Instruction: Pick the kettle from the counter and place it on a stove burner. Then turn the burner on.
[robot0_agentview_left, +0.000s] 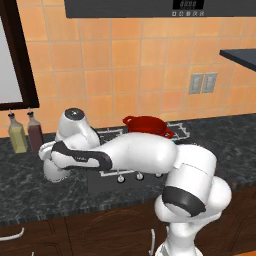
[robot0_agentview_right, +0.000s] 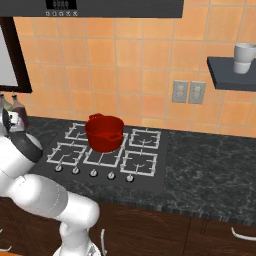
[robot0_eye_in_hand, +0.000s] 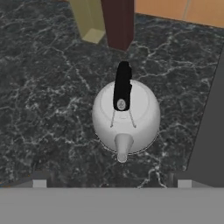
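The silvery-white kettle (robot0_eye_in_hand: 126, 116) stands upright on the dark speckled counter (robot0_eye_in_hand: 43, 109), seen from above, its black handle (robot0_eye_in_hand: 122, 85) across the top and its spout toward the bottom of the hand view. My gripper (robot0_eye_in_hand: 111, 183) hovers above it, open, with one fingertip (robot0_eye_in_hand: 39, 182) at the left and the other far to the right, touching nothing. In the base views my arm (robot0_agentview_left: 130, 152) bends left over the counter and partly hides the kettle. The pale-grey burner grates (robot0_agentview_right: 139, 161) lie on the black cooktop (robot0_agentview_right: 165, 172), to the right of the kettle.
A red two-handled pot (robot0_agentview_right: 104, 132) sits on the middle rear burner. Two glass bottles (robot0_eye_in_hand: 89, 17) (robot0_eye_in_hand: 118, 22) stand just beyond the kettle by the tiled wall. Silver knobs (robot0_agentview_right: 93, 173) line the cooktop's front. A shelf with a cup (robot0_agentview_right: 244, 58) hangs at the right.
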